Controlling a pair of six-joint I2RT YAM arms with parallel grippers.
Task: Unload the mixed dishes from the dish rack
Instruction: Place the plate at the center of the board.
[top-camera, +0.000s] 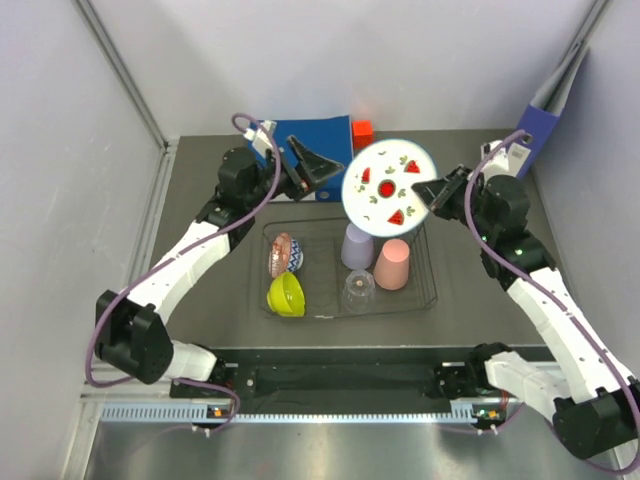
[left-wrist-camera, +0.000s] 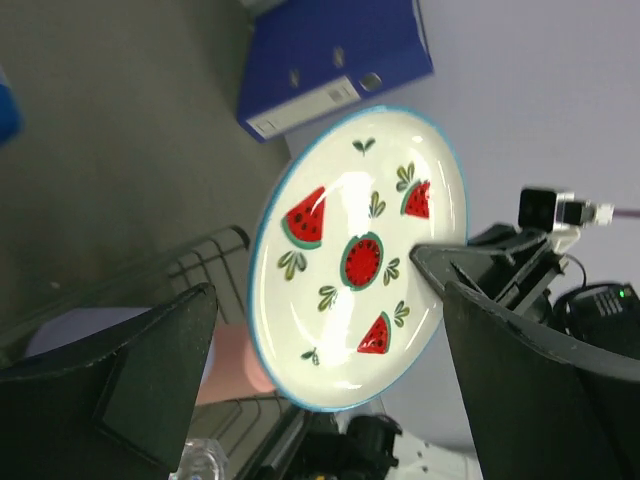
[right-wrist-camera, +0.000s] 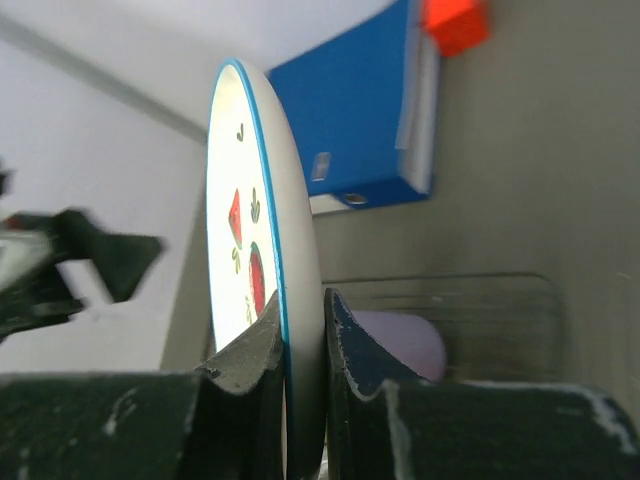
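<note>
Pinching the white round watermelon-painted plate (top-camera: 385, 185) by its rim, the right fingers (right-wrist-camera: 250, 355) are holding it edge-up, left fingers (left-wrist-camera: 150, 370) spread alongside.

The fixed overhead camera looks down from high behind the near edge of the dark grey table (top-camera: 480, 300), with the low dark-wire dish rack (top-camera: 325, 275) mid-frame. The left wrist camera faces the white round plate with red watermelon marks (left-wrist-camera: 360, 260) full on, at close range. The right wrist camera sits nearer, viewing that plate edge-on. All three views share the plate, but the wrist views show different blue lever-arch binders (top-camera: 320, 128) behind it.
</note>
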